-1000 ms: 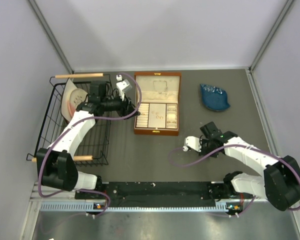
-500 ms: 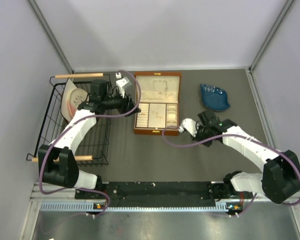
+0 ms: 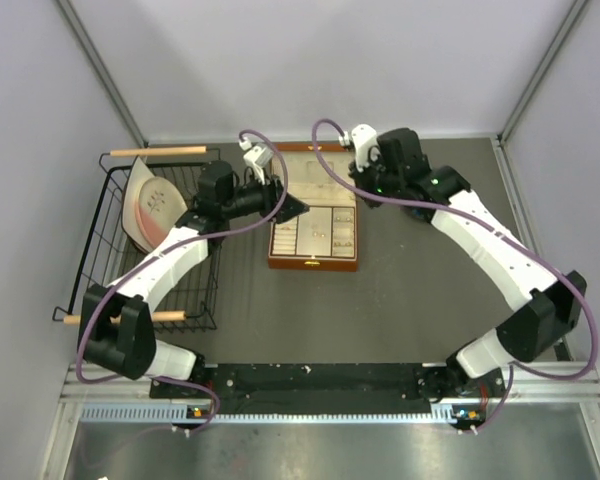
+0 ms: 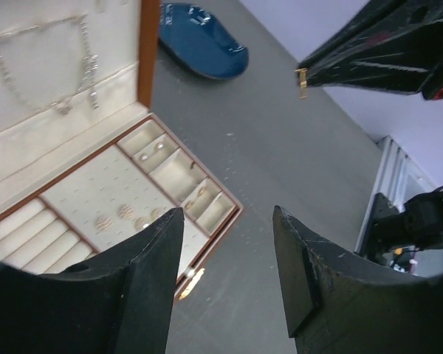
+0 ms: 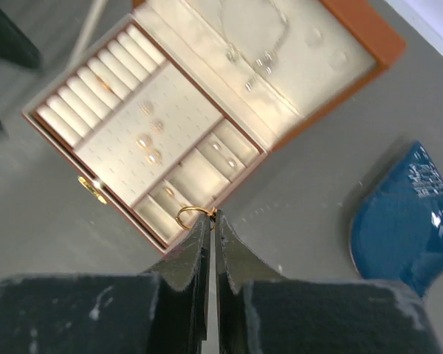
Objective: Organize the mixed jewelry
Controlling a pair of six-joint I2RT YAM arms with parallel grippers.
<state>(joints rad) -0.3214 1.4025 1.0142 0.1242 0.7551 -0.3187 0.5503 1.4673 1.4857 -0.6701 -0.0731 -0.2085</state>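
The wooden box (image 3: 314, 262) stands open in the middle of the tabletop (image 3: 400, 310), with its lid laid back on the far side. A chain necklace (image 5: 263, 63) is spread on the cream lining of the lid, its small pendant cluster close to the hinge.

The tray of the box has three parts:
- **Left:** a row of padded ring rolls.
- **Centre:** a flat dotted panel carrying a few small studs (image 5: 149, 149).
- **Right:** a column of small square compartments. One of them holds two pearl-like beads, and one nearer the front holds gold-coloured bits too small to name.

The right end effector (image 5: 210, 219) is clenched, pinching a gold ring (image 5: 190, 216) at its very fingertips. It holds the ring in the air over the right side of the box. From the wrist camera the ring lines up with the outer edge of the small compartments.

The left end effector (image 4: 227, 215) hangs over the left part of the box with its jaws spread and nothing between them.

Right of the box, a blue dish (image 5: 406, 221) sits on the tabletop. I cannot tell whether anything lies in it.

Left of the box is a black wire basket (image 3: 160, 150) with wooden handles. A cream-and-pink fan-shaped thing (image 3: 150, 205) leans at its far end.
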